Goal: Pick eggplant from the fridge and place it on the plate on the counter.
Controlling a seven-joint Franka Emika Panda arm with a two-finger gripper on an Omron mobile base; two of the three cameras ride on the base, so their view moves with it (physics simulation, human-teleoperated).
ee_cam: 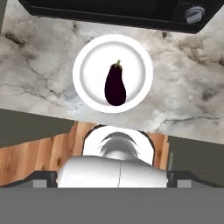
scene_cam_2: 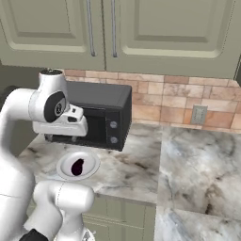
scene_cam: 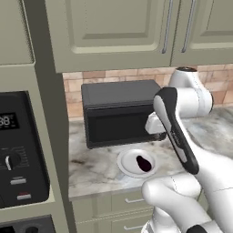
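The dark purple eggplant lies alone in the small white plate, stem toward the microwave. The plate sits on the marbled counter near its front edge. My gripper hangs above the plate, in front of the microwave door, pointing down. It is open, with nothing between its fingers and well clear of the eggplant. The fridge is out of view.
A black microwave stands just behind the plate against the brick backsplash. A black built-in oven fills the tall cabinet at the left. Upper cabinets hang overhead. The counter runs on to the right, past a wall outlet.
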